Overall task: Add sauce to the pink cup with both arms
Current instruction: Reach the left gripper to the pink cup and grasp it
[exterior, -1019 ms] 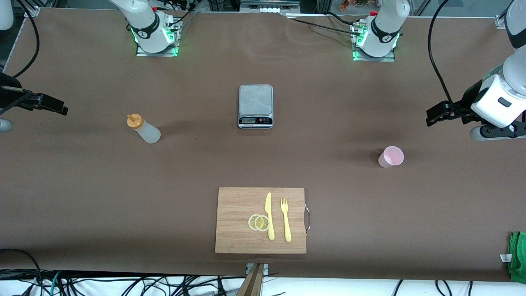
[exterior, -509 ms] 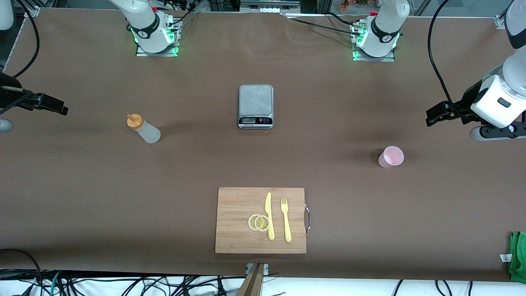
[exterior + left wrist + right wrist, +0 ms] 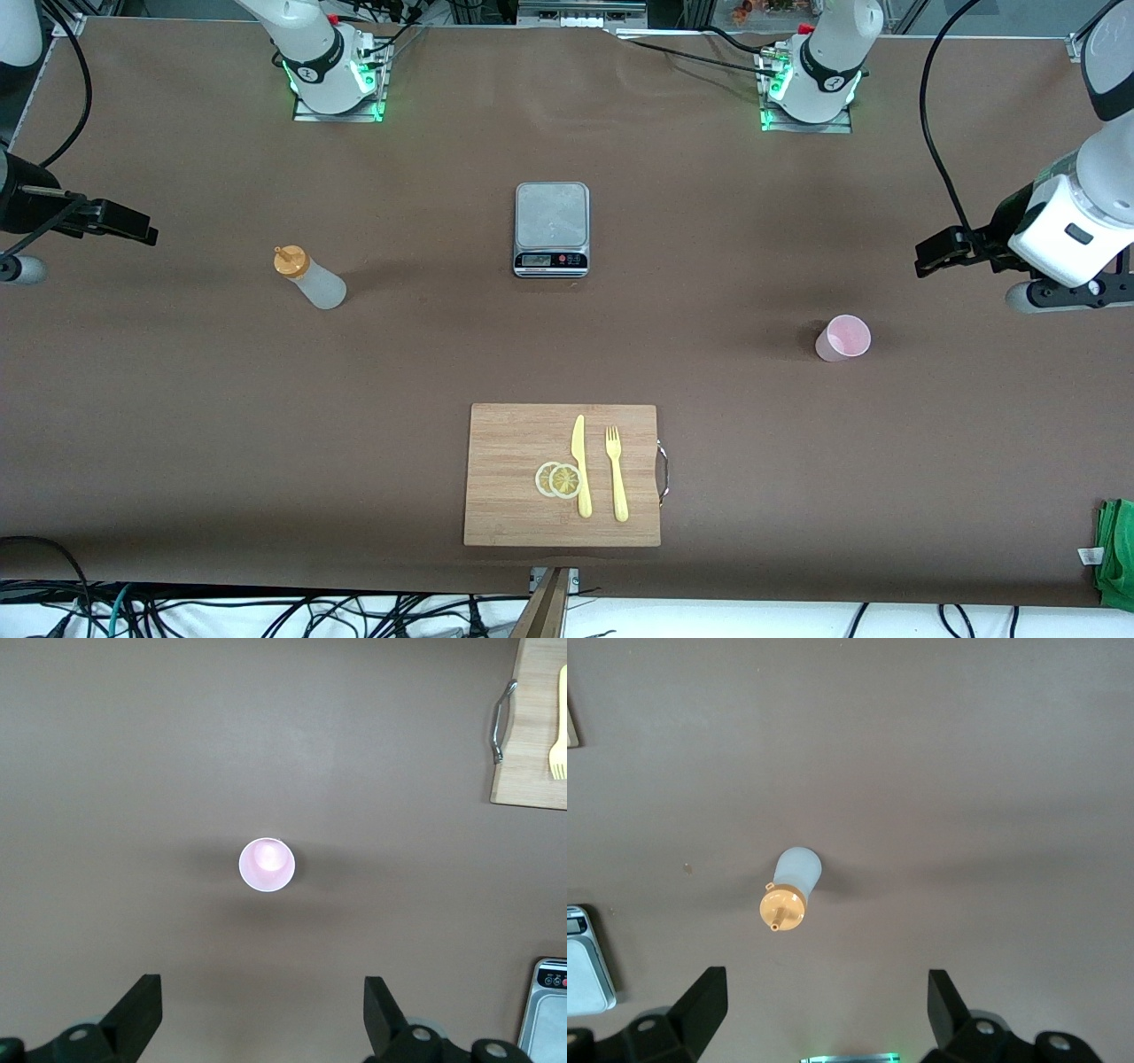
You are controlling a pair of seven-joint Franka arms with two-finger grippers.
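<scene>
Both arms poised high, nothing grasped yet

Left gripper (image 3: pixel 257 1028) hangs wide over the counter (image 3: pixel 709 221) near the cup (image 3: pixel 842 338); right gripper (image 3: pixel 824 1028), also wide, hangs near the upright bottle (image 3: pixel 309 278), probably lining up separate pickups.

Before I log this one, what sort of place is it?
Probably a robotics lab staged as a kitchen counter: bolted arm bases, a scale, a cutting board with cutlery, loose cables along the edge.

scale (image 3: pixel 551 229), board (image 3: pixel 514 496), knife (image 3: pixel 580 465), fork (image 3: pixel 616 472), perhaps lemon slices (image 3: pixel 558 479)
</scene>
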